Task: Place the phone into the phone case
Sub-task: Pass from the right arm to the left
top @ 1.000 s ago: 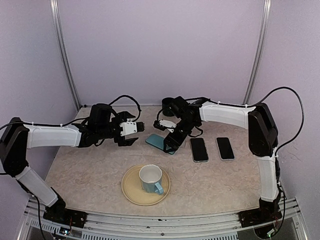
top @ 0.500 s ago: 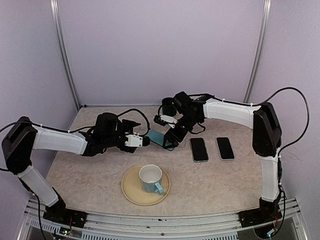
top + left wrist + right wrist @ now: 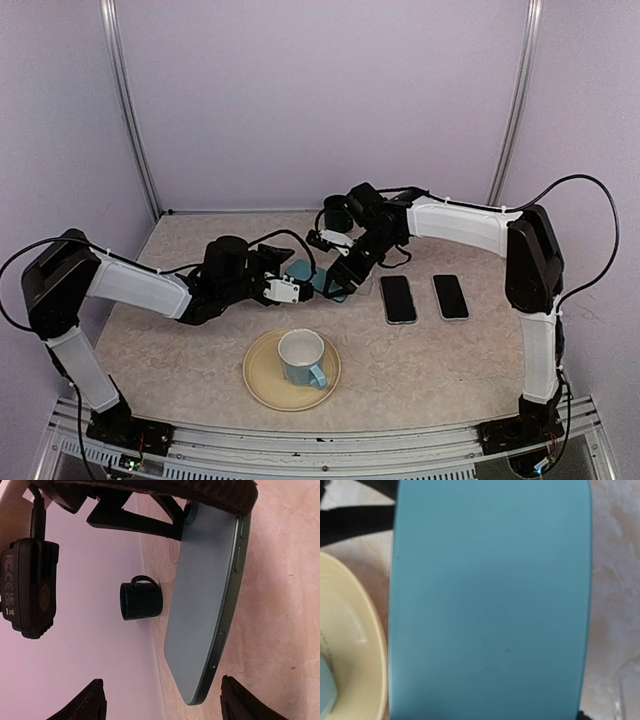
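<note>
A teal phone (image 3: 303,271) with a dark side edge carrying buttons (image 3: 205,595) hangs tilted above the table. My right gripper (image 3: 346,268) is shut on its far end. The teal back fills the right wrist view (image 3: 490,600) and hides those fingers. My left gripper (image 3: 296,288) is at the phone's free near end. It stands open (image 3: 165,705), one dark fingertip (image 3: 95,700) on either side of the corner, with gaps showing. Two dark, flat, phone-shaped pieces (image 3: 398,298) (image 3: 450,296) lie to the right. I cannot tell which is the phone case.
A cream plate (image 3: 262,385) holding a white and blue cup (image 3: 302,357) sits near the front, just below both grippers. A black mug (image 3: 335,212) stands by the back wall behind the right arm.
My left arm has reached right to the teal phone's free end, and its jaws have narrowed. The right gripper raised the phone slightly and is still moving slowly.
</note>
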